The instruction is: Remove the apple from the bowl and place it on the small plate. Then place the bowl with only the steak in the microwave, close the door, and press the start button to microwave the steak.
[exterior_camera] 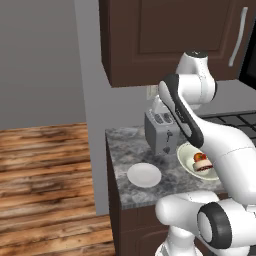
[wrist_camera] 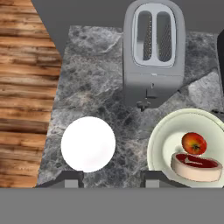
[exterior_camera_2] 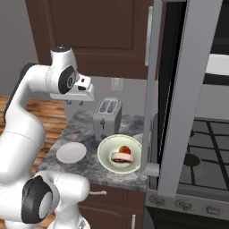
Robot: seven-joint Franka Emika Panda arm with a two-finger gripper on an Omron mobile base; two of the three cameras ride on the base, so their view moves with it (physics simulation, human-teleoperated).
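Observation:
The pale cream-green bowl [wrist_camera: 158, 142] sits on the grey stone counter, right of the toaster's front. In it lie the red apple [wrist_camera: 194, 143] and, just in front of it, the steak [wrist_camera: 195, 166]. Both base views show the bowl [exterior_camera: 186, 152] [exterior_camera_2: 105, 154], the apple [exterior_camera: 200, 157] [exterior_camera_2: 125, 150] and the steak [exterior_camera: 203, 166] [exterior_camera_2: 121, 158]. The small plate [wrist_camera: 88, 144] [exterior_camera: 144, 175] [exterior_camera_2: 71, 152] lies bare to the bowl's left. My gripper [wrist_camera: 112, 178] [exterior_camera_2: 74, 103] hovers high over the counter between plate and bowl, open, holding nothing. The microwave door [exterior_camera_2: 169, 89] stands swung open, edge-on, right of the bowl.
A silver two-slot toaster [wrist_camera: 153, 57] [exterior_camera: 161, 132] [exterior_camera_2: 107, 117] stands behind the plate and bowl. The stove [exterior_camera_2: 205, 143] adjoins the counter on the right. Brown wall cabinets [exterior_camera: 170, 35] hang above. The counter's left edge [wrist_camera: 54, 109] drops to a wooden floor.

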